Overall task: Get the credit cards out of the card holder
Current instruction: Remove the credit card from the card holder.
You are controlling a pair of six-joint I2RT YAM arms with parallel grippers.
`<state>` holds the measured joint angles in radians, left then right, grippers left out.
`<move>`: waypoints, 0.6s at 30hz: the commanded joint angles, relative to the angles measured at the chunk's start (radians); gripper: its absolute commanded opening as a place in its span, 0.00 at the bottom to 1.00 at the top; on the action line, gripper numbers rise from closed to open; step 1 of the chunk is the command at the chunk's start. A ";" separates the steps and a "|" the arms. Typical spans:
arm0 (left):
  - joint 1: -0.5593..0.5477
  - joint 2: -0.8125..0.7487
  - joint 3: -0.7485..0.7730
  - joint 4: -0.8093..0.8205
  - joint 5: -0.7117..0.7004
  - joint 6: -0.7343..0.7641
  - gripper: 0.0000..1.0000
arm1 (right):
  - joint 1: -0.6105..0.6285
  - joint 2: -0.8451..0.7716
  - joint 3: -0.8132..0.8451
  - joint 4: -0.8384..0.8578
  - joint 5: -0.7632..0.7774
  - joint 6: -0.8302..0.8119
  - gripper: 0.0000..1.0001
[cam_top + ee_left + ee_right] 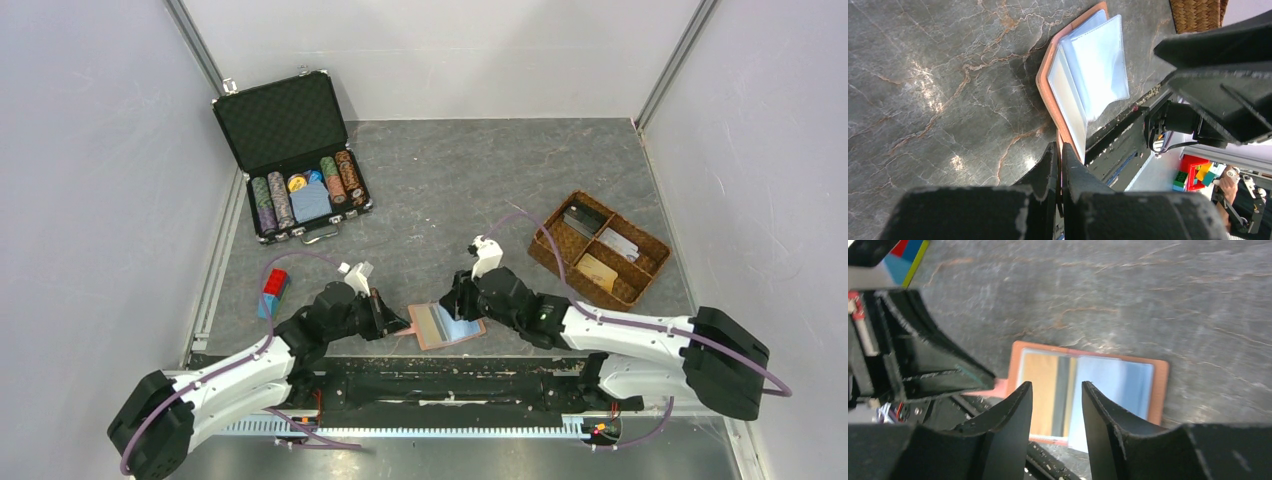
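The card holder [446,326] lies open near the table's front edge, a tan-brown wallet with pale blue clear sleeves [1098,65]. My left gripper [386,318] is shut on its snap tab [998,388] at the left edge. It shows in the left wrist view [1060,150] with its jaws pressed together on the leather edge. My right gripper [456,302] is open and empty just above the wallet's middle [1057,390]. A tan panel with a dark strip [1040,375] shows in the left sleeve; I cannot tell if it is a card. Credit cards lie in the woven tray: dark grey [582,218], white [618,243], tan [597,271].
The brown woven divided tray [650,262] stands at the right. An open black chip case [285,125] with poker chips stands at the back left. Coloured toy bricks [273,290] lie by the left wall. The black arm-base rail [450,385] runs just in front of the wallet.
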<state>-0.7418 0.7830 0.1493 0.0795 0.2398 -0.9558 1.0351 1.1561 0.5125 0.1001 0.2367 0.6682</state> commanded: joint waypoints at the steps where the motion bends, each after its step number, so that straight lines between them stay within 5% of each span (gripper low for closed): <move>1: -0.003 0.002 0.036 0.009 0.016 0.046 0.02 | 0.041 0.062 0.025 0.101 -0.082 -0.038 0.46; 7: -0.003 -0.004 0.038 0.009 0.024 0.044 0.02 | 0.096 0.160 0.061 0.111 -0.065 -0.040 0.58; 18: -0.002 -0.010 0.039 0.005 0.029 0.045 0.02 | 0.171 0.262 0.128 0.042 -0.014 -0.049 0.61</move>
<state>-0.7418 0.7841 0.1509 0.0757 0.2459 -0.9535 1.1862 1.3872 0.5907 0.1535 0.1886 0.6346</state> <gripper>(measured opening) 0.053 0.612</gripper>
